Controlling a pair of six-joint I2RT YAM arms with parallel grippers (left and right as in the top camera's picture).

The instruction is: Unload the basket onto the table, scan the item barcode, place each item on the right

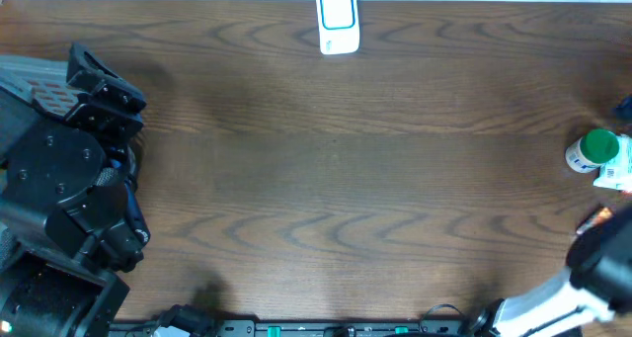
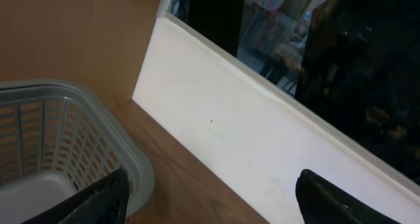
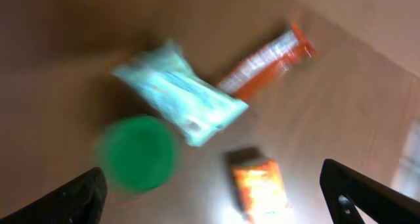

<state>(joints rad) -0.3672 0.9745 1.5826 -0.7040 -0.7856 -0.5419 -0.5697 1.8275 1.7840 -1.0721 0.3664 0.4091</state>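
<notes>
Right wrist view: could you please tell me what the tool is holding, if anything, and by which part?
Nothing is held; the right tool stands open and empty.

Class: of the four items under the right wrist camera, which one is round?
The green-topped container, lower left; the pale blue packet, the long orange packet and the small orange box are all oblong.

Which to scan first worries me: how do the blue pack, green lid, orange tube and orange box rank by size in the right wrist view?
Blue pack
Green lid
Orange tube and orange box: too alike and blurred to rank
</notes>
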